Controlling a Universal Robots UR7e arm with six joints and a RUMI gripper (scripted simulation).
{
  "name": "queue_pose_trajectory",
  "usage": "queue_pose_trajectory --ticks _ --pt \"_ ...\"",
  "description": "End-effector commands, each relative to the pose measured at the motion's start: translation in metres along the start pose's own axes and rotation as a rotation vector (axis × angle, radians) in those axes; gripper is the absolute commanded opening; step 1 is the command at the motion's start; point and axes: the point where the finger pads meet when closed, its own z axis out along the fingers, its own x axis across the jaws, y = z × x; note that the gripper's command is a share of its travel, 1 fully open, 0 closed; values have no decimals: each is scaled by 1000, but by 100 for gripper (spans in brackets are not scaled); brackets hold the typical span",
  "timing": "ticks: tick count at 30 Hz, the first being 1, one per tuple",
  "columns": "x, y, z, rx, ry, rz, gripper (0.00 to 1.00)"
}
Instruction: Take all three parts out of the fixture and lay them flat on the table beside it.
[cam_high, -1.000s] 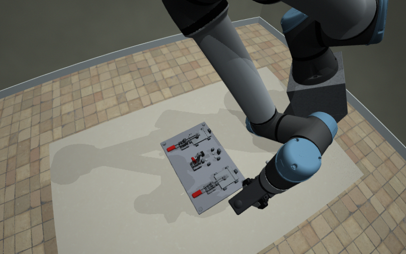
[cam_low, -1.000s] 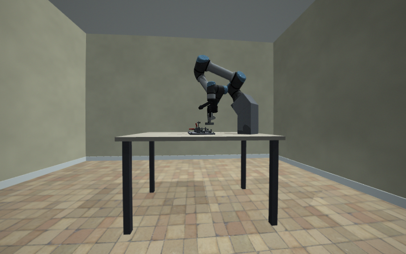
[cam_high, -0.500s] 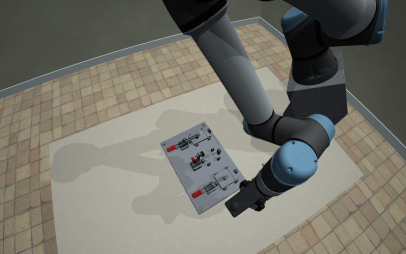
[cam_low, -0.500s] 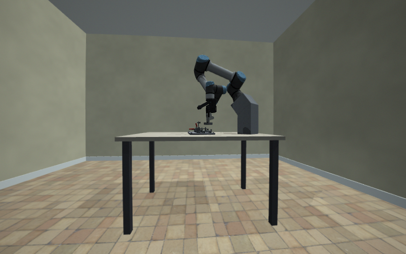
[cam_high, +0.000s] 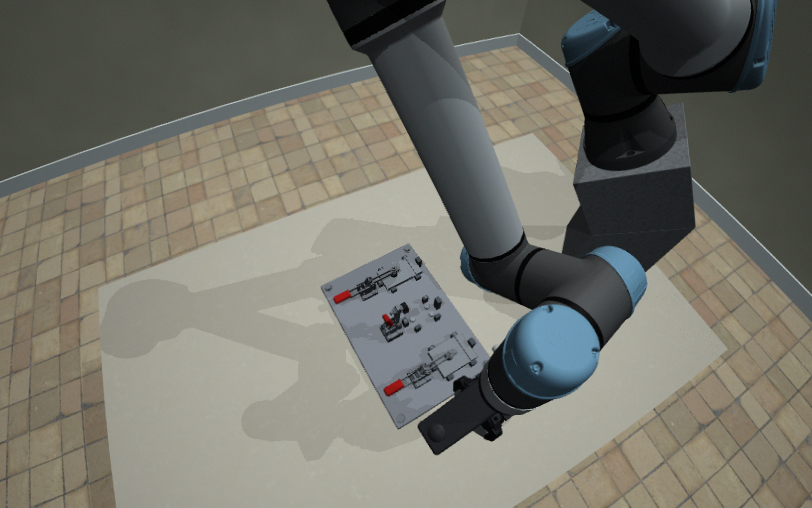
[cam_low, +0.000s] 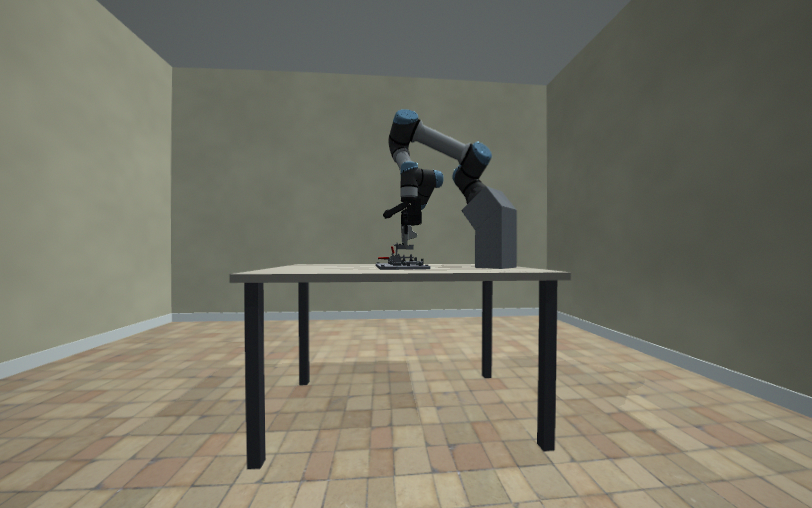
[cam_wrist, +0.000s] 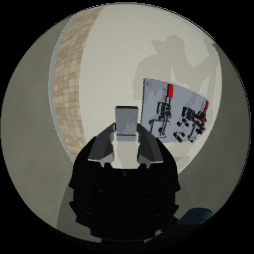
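Fixture (cam_high: 359, 326) (cam_low: 386, 267) (cam_wrist: 155, 95), from top, is flat gray plate with red handles (cam_high: 341, 296) on tabletop (cam_high: 209, 449) (cam_low: 335, 269) (cam_wrist: 107, 65); arm hides the fingertips.

Exterior: gripper (cam_low: 407, 236) (cam_wrist: 126, 123) grasps one gray part (cam_low: 405, 246) (cam_wrist: 126, 120), small to see.

Wrist: this part looks smooth, rectangular; I cannot read any writing.

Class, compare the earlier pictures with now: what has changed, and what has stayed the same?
The end effector has moved toward the lower left in the top view, leftward in the exterior view, carrying a grey part. Nothing was newly gripped or released. The fixture stayed put.
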Motion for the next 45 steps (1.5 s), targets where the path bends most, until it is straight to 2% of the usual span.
queue_pose_trajectory --ticks 1,14,45 --pt "-1 -25 1 -3 0 -1 0" --pt "-1 -44 1 -3 0 -1 0" --pt "-2 -43 1 -5 0 -3 0"
